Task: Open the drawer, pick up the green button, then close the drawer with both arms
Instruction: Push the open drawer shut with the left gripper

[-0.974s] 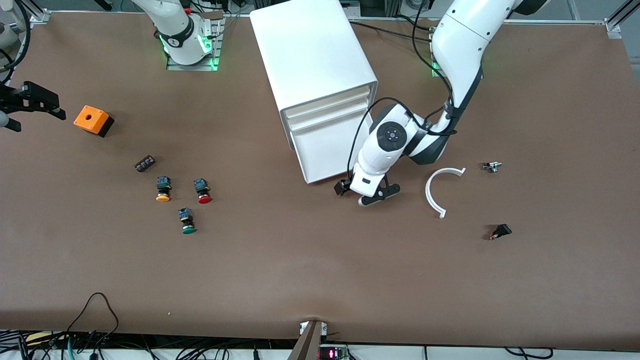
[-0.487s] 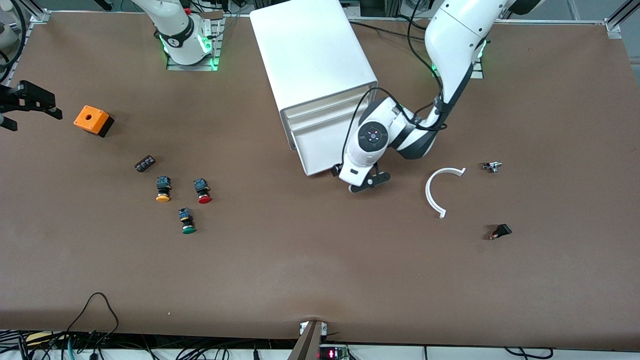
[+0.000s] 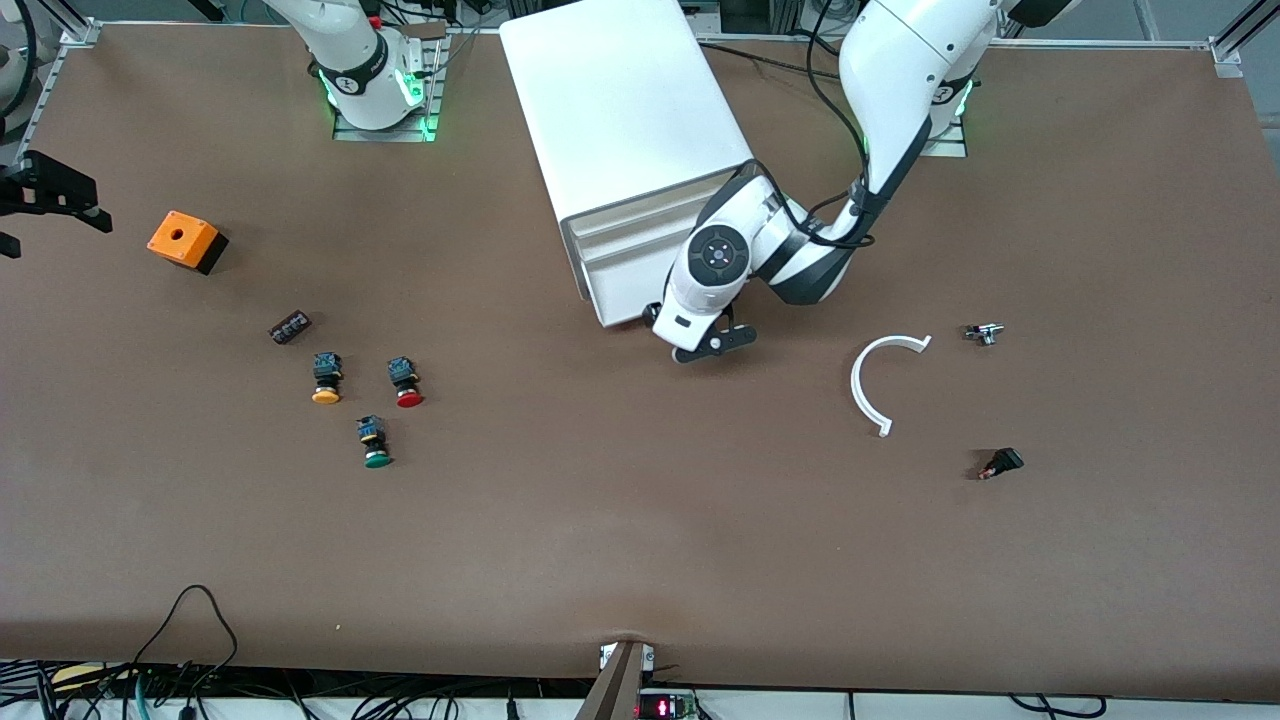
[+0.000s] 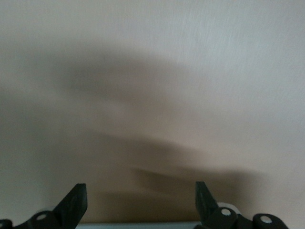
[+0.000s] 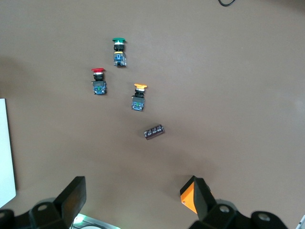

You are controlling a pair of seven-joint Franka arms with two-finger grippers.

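The white cabinet [image 3: 620, 120] stands at the middle of the table between the two bases. Its lowest drawer [image 3: 628, 285] sticks out a short way. My left gripper [image 3: 693, 336] is open, low against the drawer's front edge, with nothing between its fingers; in the left wrist view, the left gripper [image 4: 140, 191] shows only brown table and a thin white strip. The green button [image 3: 377, 446] lies on the table, nearer the front camera than the red button [image 3: 406, 384] and yellow button [image 3: 325, 380]. My open right gripper [image 3: 50, 195] hangs beside the orange box [image 3: 186, 240]. The right gripper [image 5: 138, 186] looks down on the green button [image 5: 118, 50].
A small black block [image 3: 290, 327] lies between the orange box and the buttons. Toward the left arm's end lie a white curved strip [image 3: 868, 385] and two small parts [image 3: 985, 333] [image 3: 1001, 463]. Cables hang along the table edge nearest the front camera.
My left gripper has moved toward the cabinet, and the drawer has slid in ahead of it. My right gripper has drifted slightly toward the table's edge.
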